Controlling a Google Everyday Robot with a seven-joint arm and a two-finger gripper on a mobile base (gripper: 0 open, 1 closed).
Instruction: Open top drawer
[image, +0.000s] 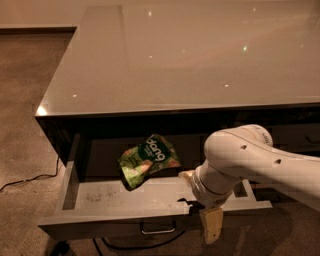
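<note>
The top drawer (100, 197) stands pulled well out from under the grey tabletop, its scuffed lighter grey floor showing. A green snack bag (148, 160) lies inside it toward the back. A small loop handle (157, 230) shows below the middle of the drawer front. My gripper (199, 200) sits at the right part of the drawer's front edge, open. One tan finger (187, 176) is over the drawer's inside and the other (211, 225) hangs in front of the drawer front. My white arm hides the drawer's right inner part.
A glossy grey tabletop (190, 55) covers the cabinet. Concrete floor (25, 100) lies to the left, and a dark cable (30, 178) runs across it toward the cabinet's base. Further dark drawer fronts (295, 135) sit to the right.
</note>
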